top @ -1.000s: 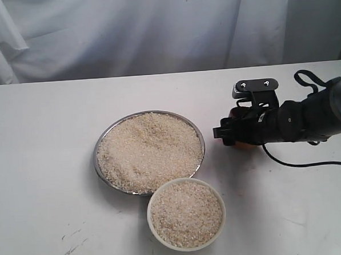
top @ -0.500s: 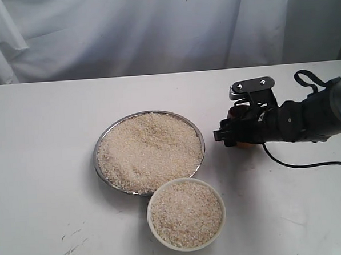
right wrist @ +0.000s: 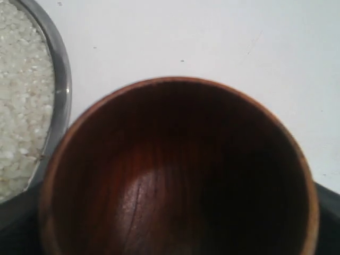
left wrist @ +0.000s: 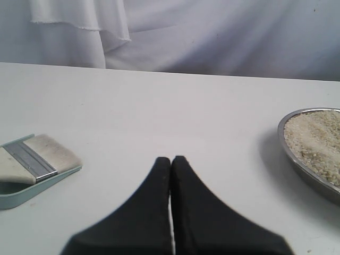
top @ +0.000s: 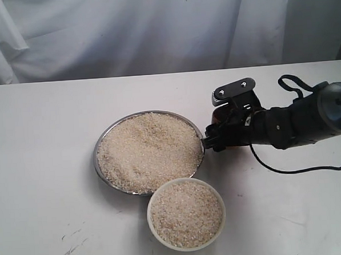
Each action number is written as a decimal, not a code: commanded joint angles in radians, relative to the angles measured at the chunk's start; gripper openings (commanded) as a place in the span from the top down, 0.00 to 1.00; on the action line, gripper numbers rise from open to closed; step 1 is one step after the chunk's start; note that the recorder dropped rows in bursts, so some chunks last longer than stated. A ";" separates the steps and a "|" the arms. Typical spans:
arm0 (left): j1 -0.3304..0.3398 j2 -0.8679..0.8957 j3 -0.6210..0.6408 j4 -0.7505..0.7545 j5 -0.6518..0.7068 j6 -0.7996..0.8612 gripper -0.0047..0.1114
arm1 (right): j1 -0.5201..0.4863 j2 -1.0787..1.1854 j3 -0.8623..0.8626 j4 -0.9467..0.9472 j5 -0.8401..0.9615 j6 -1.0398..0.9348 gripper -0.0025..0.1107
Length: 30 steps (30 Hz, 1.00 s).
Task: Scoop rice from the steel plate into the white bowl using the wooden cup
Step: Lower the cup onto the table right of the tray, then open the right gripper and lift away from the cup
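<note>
Right wrist view: cup [right wrist: 175, 170] fills the frame, with dark jaws showing at either side of its wall. Interior is empty. Mouth faces the camera. Long axis, rim to base, runs roughly along the line of sight, so whether it stands truly upright cannot be told here. Plate [right wrist: 62, 90] rim lies just beside the cup, and rice [right wrist: 21, 106] is heaped up to that rim.

Exterior view: right claw [top: 212, 138] is clenched on the cup, its tips at the plate's edge. Rice lies directly ahead of the claw. Bowl [top: 188, 246] sits ahead and off to one side, close against the plate and already nearly full.

Left wrist view: left claw [left wrist: 171, 164] grasps nothing, jaws pressed together, and is well apart from the plate. A brush [left wrist: 37, 159] rests on a dustpan [left wrist: 21, 194] off to its other side.

Assessment: step in hand appears to be setting the cup down beside the plate to let go of it. Recommended for any later scoop:
- Carry the cup clear over the rim.
- Tip the mouth toward the rice.
- Drive the leading lip in shallowly.
- Level the cup before lifting.
- Take a small load, since the bowl has little room left.
</note>
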<state>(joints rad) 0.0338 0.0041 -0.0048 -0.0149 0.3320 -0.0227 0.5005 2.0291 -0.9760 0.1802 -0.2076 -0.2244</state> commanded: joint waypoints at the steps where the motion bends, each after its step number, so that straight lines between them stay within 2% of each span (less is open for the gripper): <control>1: 0.002 -0.004 0.005 -0.002 -0.013 -0.001 0.96 | 0.003 -0.003 0.001 -0.015 -0.019 -0.007 0.68; 6: 0.002 -0.004 0.005 -0.002 -0.013 -0.001 0.96 | 0.003 -0.003 0.001 -0.008 -0.021 -0.007 0.42; 9: 0.002 -0.004 0.005 -0.002 -0.013 -0.001 0.96 | 0.003 -0.003 0.001 -0.008 0.003 -0.007 0.21; 12: 0.002 -0.004 0.005 -0.002 -0.013 -0.001 0.96 | 0.003 -0.003 0.001 -0.008 0.017 -0.007 0.11; 15: 0.002 -0.004 0.005 -0.002 -0.013 -0.001 0.96 | 0.003 -0.003 0.001 -0.008 0.030 -0.007 0.09; 30: 0.002 -0.004 0.005 -0.002 -0.013 -0.001 0.96 | 0.003 -0.140 0.001 -0.008 0.009 -0.014 0.09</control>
<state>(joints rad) 0.0338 0.0041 -0.0048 -0.0149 0.3320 -0.0227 0.5005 1.9208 -0.9760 0.1802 -0.1896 -0.2312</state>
